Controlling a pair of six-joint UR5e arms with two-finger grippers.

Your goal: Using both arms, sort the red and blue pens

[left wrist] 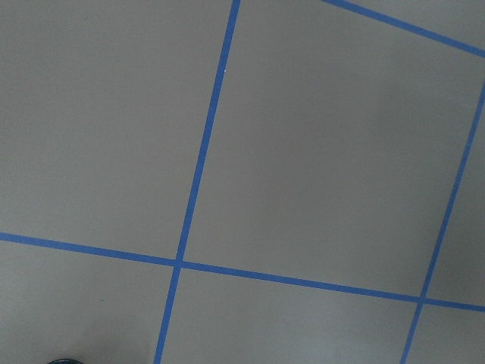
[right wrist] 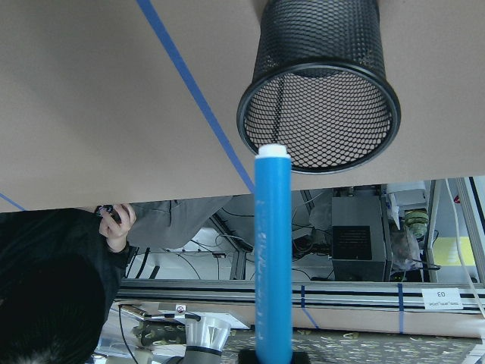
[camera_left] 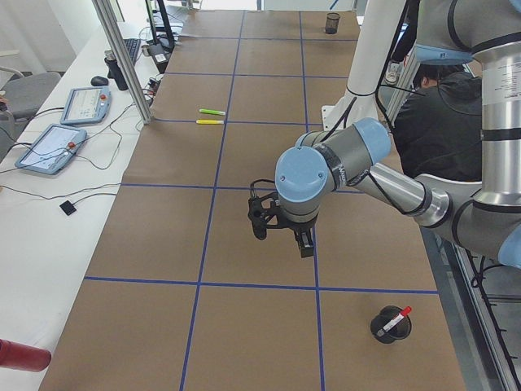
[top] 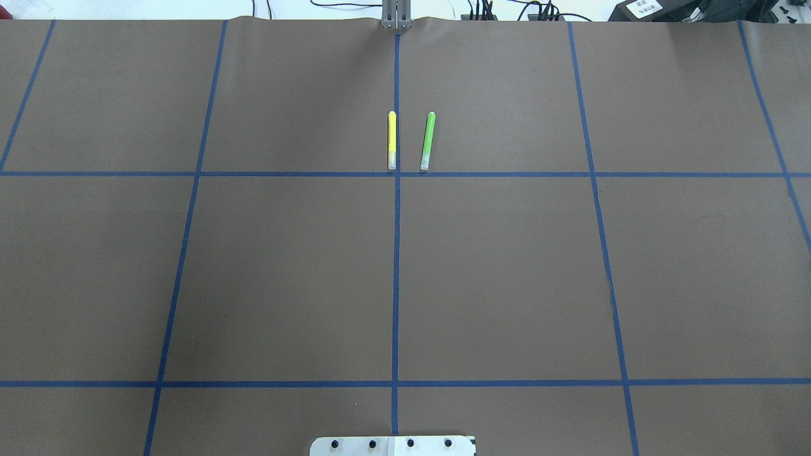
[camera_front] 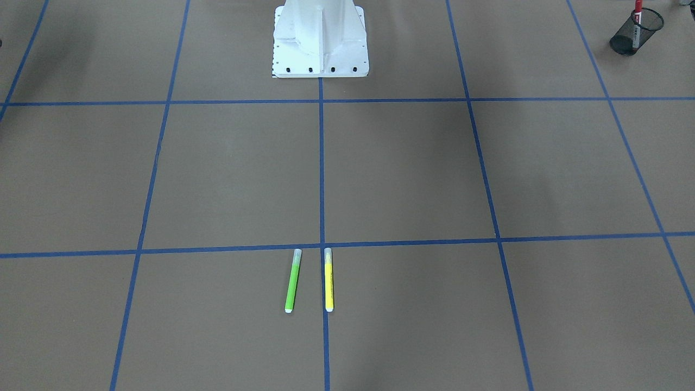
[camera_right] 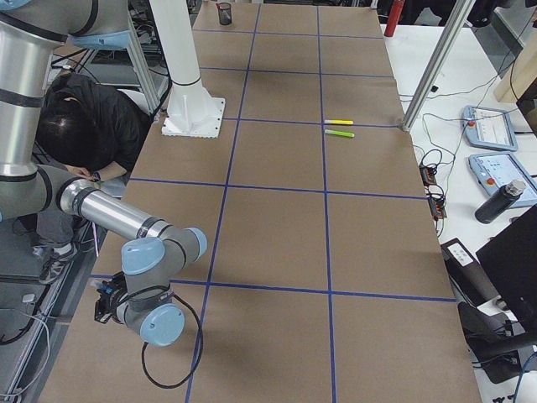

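The red pen [camera_front: 637, 12] stands in a black mesh cup [camera_front: 636, 33] at the table end on my left; the exterior left view shows the same red pen [camera_left: 396, 319] in that cup [camera_left: 389, 327]. My left gripper [camera_left: 281, 232] hovers over bare table a short way from the cup; it is open. In the right wrist view the blue pen [right wrist: 273, 250] is held in my right gripper [right wrist: 273, 355], its white end just in front of the mouth of a second mesh cup [right wrist: 318, 98]. That cup looks empty.
A lime-green marker [top: 427, 140] and a yellow marker [top: 392, 139] lie side by side near the table's far middle. The white pedestal base [camera_front: 320, 41] stands at the robot's edge. A person [camera_right: 92, 126] bends down beside the table near my right arm.
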